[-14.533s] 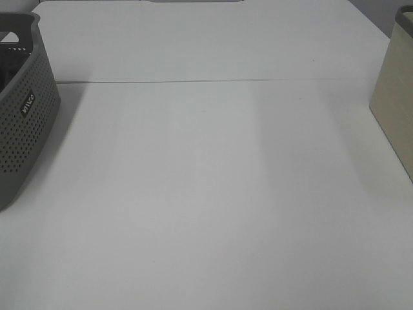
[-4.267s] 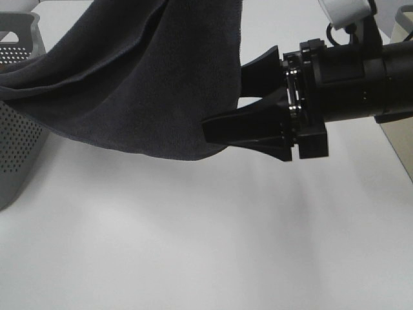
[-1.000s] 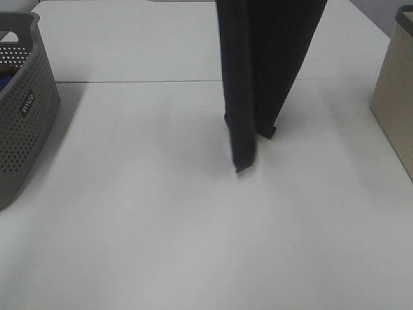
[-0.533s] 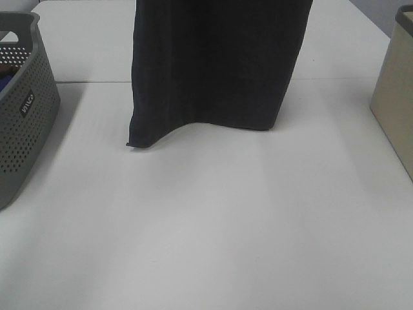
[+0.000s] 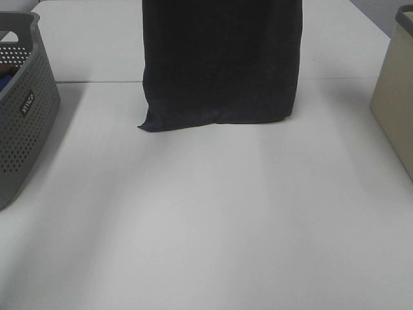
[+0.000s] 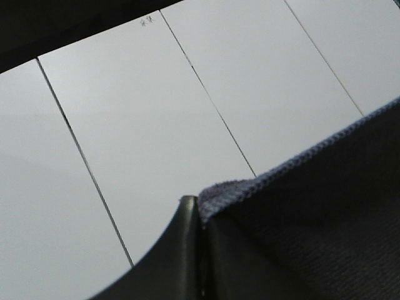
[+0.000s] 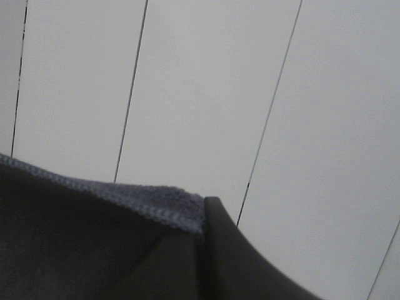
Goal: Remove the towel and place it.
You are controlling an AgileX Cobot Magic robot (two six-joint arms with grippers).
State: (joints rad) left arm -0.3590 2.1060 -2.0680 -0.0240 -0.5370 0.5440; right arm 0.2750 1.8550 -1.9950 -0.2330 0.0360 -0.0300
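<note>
The dark charcoal towel [image 5: 221,61] hangs spread wide from above the exterior high view, and its lower edge hangs free above the white table [image 5: 206,219] at the middle back. Neither arm shows in that view. In the left wrist view my left gripper [image 6: 200,225] is shut on a hemmed top corner of the towel [image 6: 312,212]. In the right wrist view my right gripper [image 7: 201,244] is shut on the other hemmed corner of the towel [image 7: 81,231]. Both wrist cameras face a pale panelled surface behind the cloth.
A grey perforated basket [image 5: 22,110] stands at the left edge of the table. A beige bin [image 5: 395,90] stands at the right edge. A seam crosses the table behind the towel's lower edge.
One second ago the towel already hung spread wide. Its lower edge has since become more level above the table.
</note>
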